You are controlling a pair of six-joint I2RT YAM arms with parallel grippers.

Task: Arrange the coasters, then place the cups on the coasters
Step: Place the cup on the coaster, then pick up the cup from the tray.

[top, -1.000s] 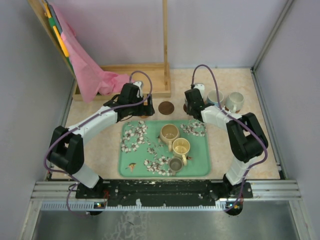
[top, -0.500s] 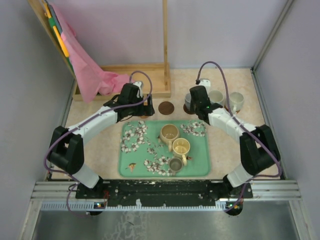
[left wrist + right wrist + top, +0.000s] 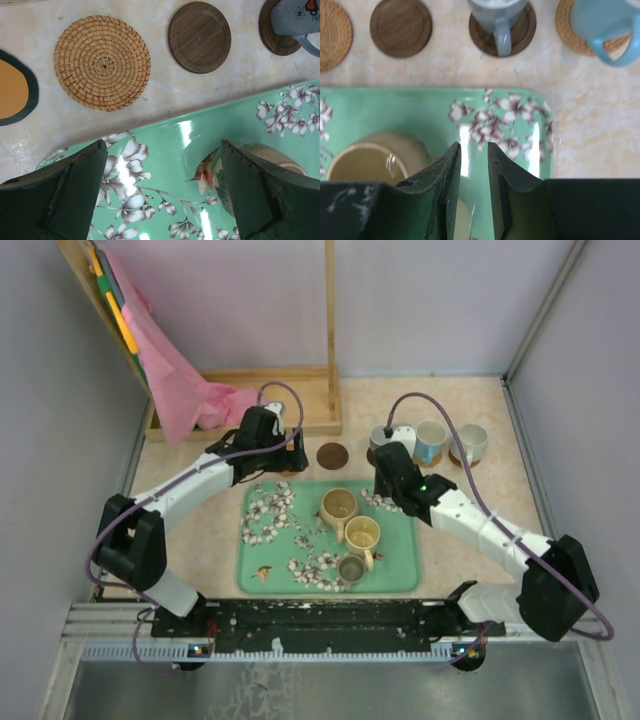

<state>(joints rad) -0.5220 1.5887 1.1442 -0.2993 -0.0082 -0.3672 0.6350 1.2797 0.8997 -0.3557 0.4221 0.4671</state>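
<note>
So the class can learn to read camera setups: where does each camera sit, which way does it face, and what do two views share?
Top: above and behind, looking down on the table; left arm and right arm show.
Left wrist: over the green tray, facing the woven coaster; its wide-apart fingers show.
Right wrist: over the tray's corner, facing the grey mug; its close-set fingers show.
Shared: both wrist views hold the bare dark coaster.

Beige speckled table (image 3: 505, 420): green floral tray (image 3: 397, 545) in near middle. Behind tray, woven coaster (image 3: 102, 62) beside dark wooden coaster (image 3: 332, 455). Wooden frame (image 3: 300, 390) at far left.
</note>
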